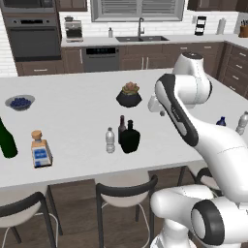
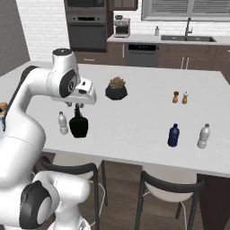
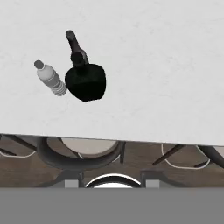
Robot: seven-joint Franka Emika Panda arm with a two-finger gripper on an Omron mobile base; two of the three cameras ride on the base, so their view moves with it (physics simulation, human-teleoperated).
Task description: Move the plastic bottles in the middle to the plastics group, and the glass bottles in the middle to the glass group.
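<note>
Left base view has the glass group at the island's left edge: tall dark green bottle [image 1: 6,140], square clear blue-labelled bottle with cork [image 1: 40,150]. Right base view has the plastics group on the right: dark blue plastic bottle [image 2: 174,135], clear grey-capped bottle [image 2: 204,136]. Middle cluster near the front edge, all upright, necks up: small ribbed clear water bottle [image 3: 51,78], squat black round-bodied bottle [image 3: 86,81], slim dark brown bottle [image 3: 75,43] just behind. Gripper jaw state: cannot tell.

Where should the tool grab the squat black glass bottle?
Probably at the narrow neck of the squat, round-bodied black glass bottle, coming straight down. It stands upright, its body looks too wide, and the slim dark brown glass bottle and small clear ribbed plastic water bottle crowd its sides.
</note>
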